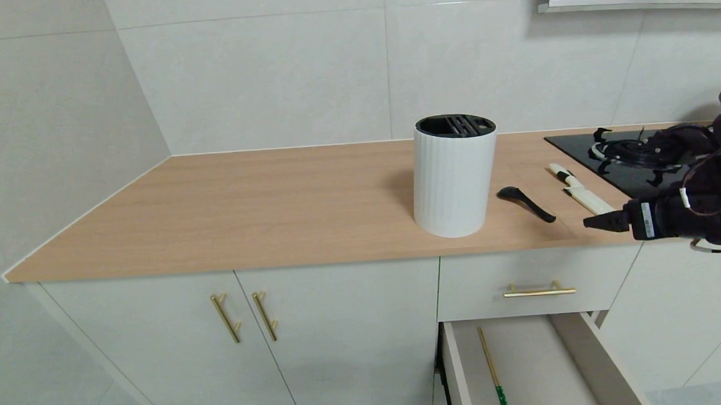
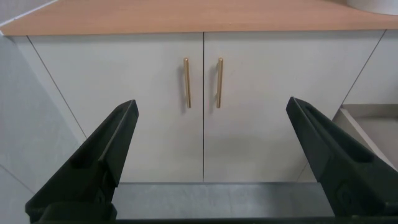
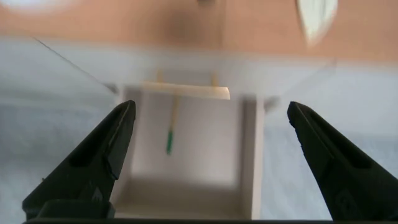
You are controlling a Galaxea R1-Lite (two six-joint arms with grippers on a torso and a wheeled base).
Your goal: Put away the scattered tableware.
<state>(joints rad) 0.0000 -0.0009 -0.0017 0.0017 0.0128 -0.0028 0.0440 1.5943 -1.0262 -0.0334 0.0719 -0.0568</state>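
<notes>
The black spoon (image 1: 525, 203) lies flat on the worktop (image 1: 263, 207) just to the right of the white holder (image 1: 455, 183), bowl end nearer the holder and handle pointing away towards the front edge. Farther right of the holder, beyond the spoon, lies a pale knife (image 1: 580, 195).

The spoon looks light and rigid, likely smooth plastic, so it may skid or tip if pinched at the rounded bowl. The slim handle, about midway along, seems the safer place to grip. The knife also looks stiff and light. Its handle end is the sensible hold, not the blade, which I judge could slip between the pads.

The right gripper (image 1: 600, 221) hangs at the worktop's front edge, right of the holder and close to the knife's near end. Its jaws are spread wide and hold nothing. Below it is the open drawer (image 3: 249, 155), with one green-tipped chopstick (image 3: 171, 127) inside. The left gripper (image 2: 211, 104) is also spread and empty — low down, left of the holder, facing the cupboard doors (image 2: 149, 118).
</notes>
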